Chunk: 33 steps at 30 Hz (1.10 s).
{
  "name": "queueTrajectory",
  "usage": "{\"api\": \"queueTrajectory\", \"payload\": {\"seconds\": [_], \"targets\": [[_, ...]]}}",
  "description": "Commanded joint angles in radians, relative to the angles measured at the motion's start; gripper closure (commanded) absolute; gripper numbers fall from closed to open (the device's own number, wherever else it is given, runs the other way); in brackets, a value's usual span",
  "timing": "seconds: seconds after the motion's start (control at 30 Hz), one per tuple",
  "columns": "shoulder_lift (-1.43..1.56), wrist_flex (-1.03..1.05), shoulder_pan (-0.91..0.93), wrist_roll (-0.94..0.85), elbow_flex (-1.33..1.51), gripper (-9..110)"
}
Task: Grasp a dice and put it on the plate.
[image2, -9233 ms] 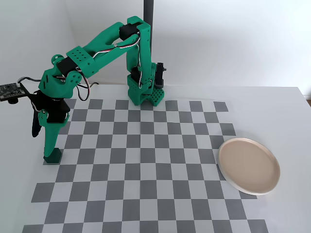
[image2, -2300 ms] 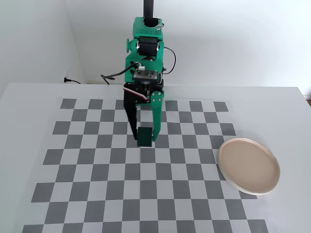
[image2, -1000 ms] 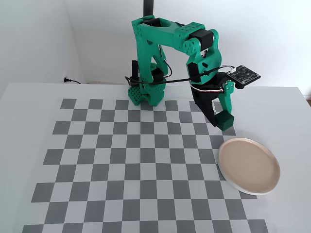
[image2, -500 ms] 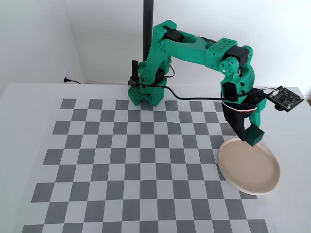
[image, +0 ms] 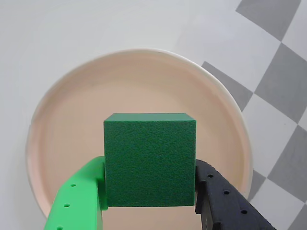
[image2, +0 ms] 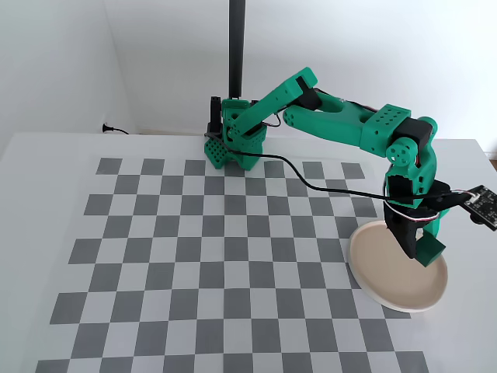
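The claw (image: 149, 201) grips the dice (image: 149, 160) between a bright green finger (image: 79, 201) on the left and a black finger (image: 225, 203) on the right, both pressed against the cube's sides in the wrist view. The dice is held over the plate (image: 72, 110), roughly over its middle. In the fixed view, the arm (image2: 334, 124) reaches from its base at the far side of the checkered mat (image2: 194, 256) to the plate (image2: 373, 272) at the mat's right edge, with the dice (image2: 429, 251) low over the plate.
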Motion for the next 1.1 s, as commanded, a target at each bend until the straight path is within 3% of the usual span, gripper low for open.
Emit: {"api": "queueTrajectory", "payload": {"seconds": [0.0,0.13,0.57,1.07], "targets": [[-0.009,-0.009,-0.015,0.014,-0.138,106],[-0.054,-0.018,-0.037,0.025,-0.146,106],[-0.055,-0.025,-0.040,0.055,-0.147,82],[0.066,0.049,0.003,0.074,-0.146,80]]}}
